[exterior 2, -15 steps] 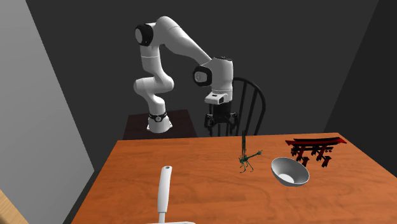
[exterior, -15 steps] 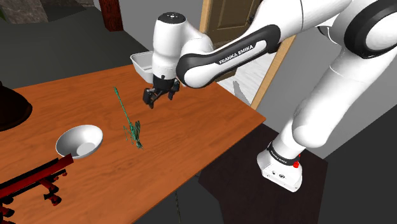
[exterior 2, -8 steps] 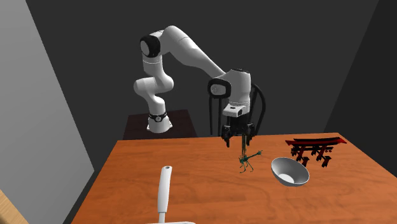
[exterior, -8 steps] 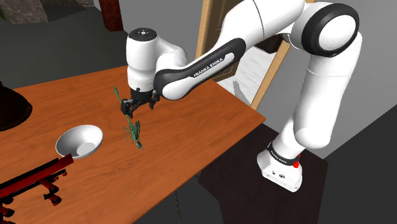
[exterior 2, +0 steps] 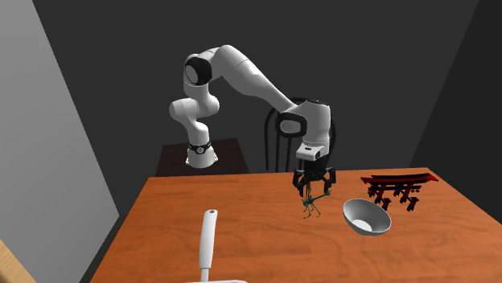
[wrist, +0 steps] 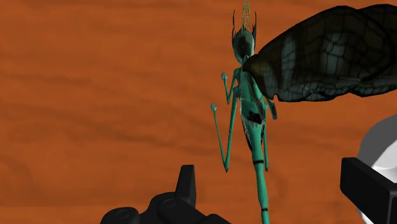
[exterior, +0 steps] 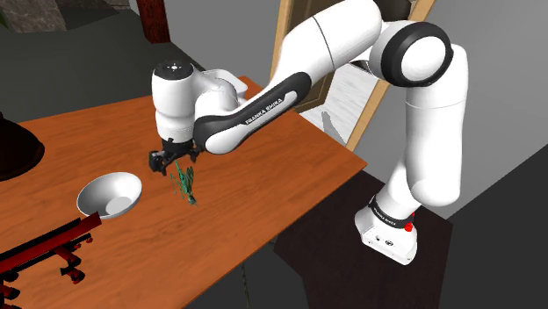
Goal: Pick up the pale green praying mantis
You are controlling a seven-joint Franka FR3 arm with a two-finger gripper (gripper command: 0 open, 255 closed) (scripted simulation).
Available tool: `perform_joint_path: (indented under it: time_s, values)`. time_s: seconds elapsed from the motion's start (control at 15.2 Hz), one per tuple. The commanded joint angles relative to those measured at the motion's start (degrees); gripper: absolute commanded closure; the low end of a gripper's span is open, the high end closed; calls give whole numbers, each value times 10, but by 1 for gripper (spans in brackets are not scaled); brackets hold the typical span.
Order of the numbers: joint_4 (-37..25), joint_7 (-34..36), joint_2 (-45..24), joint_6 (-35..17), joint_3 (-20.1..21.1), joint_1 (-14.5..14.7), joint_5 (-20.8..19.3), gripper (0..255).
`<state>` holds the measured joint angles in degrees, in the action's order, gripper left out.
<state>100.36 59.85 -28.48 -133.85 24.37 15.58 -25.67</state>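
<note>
— Swinging in from the table's (exterior: 290,158) stand-side edge over the last second, the gripper (exterior: 169,162) is now hanging low, right over the mantis (exterior: 185,184).

— Is it holding anything?

— No. Its black fingers (wrist: 186,184) are standing wide apart, and the dark green mantis (wrist: 249,102) is showing between them, untouched, with its netted wing spreading towards the white bowl (wrist: 382,140).

— Where is the insect sitting?

— It is standing on the wooden table (exterior 2: 241,209), well in from every edge, near the bowl (exterior 2: 366,217). A red gate model (exterior 2: 398,186) is sitting beyond the bowl, towards the second exterior view's right edge of the table, and a white handled object (exterior 2: 207,241) is lying towards the opposite edge.
</note>
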Motion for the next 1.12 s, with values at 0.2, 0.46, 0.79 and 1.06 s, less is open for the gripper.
perform_joint_path:
  time_s: [0.2,0.46,0.79,1.06]
  values:
    - [4,13,-21,-23,-9,7,-15,0]
    - [5,12,-20,-23,-9,6,-15,255]
    - [4,12,-21,-23,-9,7,-15,255]
    - [1,7,-12,-12,-5,4,-8,255]
